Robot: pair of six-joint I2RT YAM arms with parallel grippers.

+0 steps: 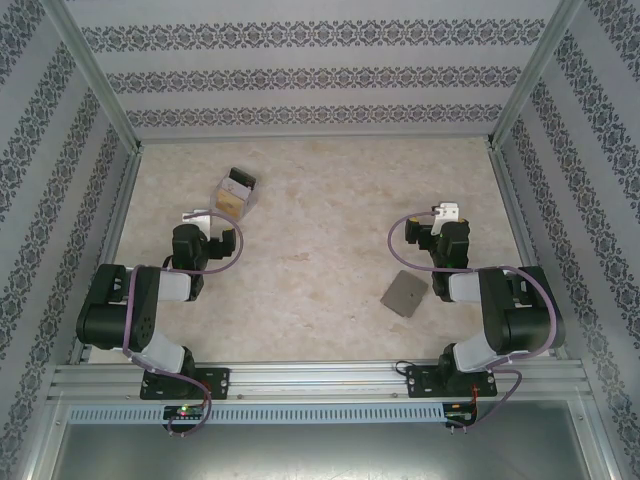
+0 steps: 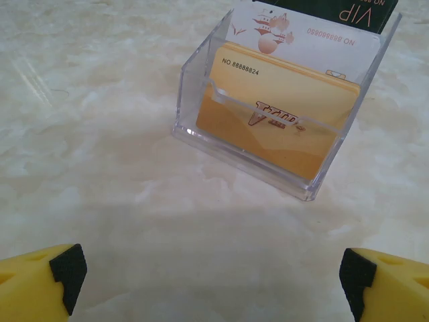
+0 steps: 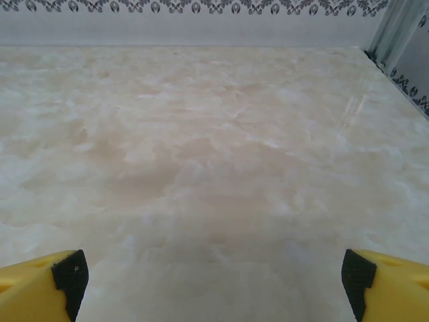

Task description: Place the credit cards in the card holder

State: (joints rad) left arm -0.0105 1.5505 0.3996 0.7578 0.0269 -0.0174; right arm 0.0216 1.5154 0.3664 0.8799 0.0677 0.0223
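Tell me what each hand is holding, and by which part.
Nothing is held. The left hand is open, facing the credit cards in the clear box; the right hand is open above the table.

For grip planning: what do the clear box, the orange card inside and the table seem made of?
Clear box: likely glossy acrylic, see-through walls. Orange card: probably smooth plastic, printed face. Table: marble-look, perhaps laminate, pale veins, soft glare.

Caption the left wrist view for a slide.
Open left gripper facing a clear plastic box of credit cards on the marbled table.
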